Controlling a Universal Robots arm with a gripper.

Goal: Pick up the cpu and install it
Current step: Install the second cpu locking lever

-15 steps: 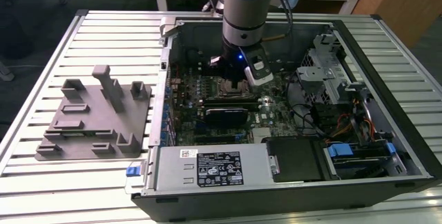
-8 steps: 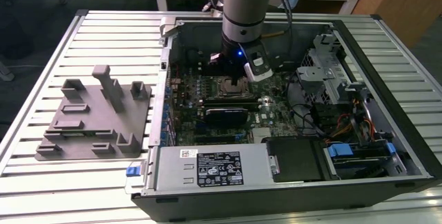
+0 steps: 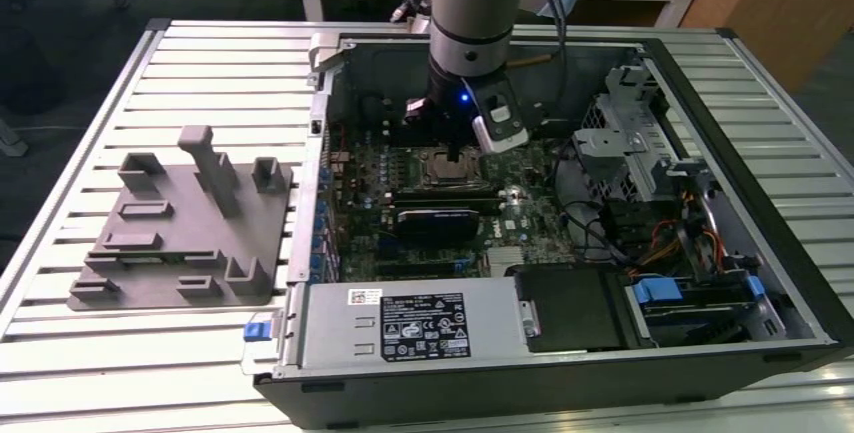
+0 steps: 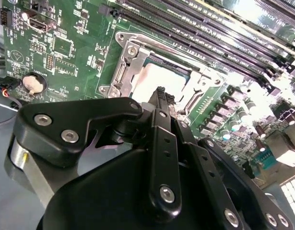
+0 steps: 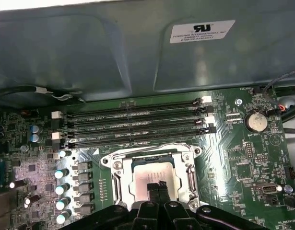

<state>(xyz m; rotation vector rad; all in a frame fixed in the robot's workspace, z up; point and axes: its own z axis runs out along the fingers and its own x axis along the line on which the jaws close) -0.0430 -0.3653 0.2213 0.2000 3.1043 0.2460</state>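
An open computer case is laid flat on a slatted metal table, with a grey plastic tray of upright blocks set well apart on the exterior view's left. Inside the case a green motherboard is mounted; a power supply is seen along the near edge and a drive cage on the exterior view's right.

The arm is lowered into the case from above, over the far middle part of the board. A row of memory slots is seen in the first wrist view just beyond the socket frame, whose metal bracket surrounds the socket on all sides.

The cpu is seen lying flat inside that frame, its pale silver top facing up (it appears already seated in the socket, not on the tray). The chip is square, so no long axis is to be distinguished.

The gripper is positioned directly above the cpu, so the chip lies straight below the fingertips, not off to either side. The fingers are drawn together, tips meeting, with nothing clamped between them; whether the tips are touching the lid or just clear of it cannot be told.
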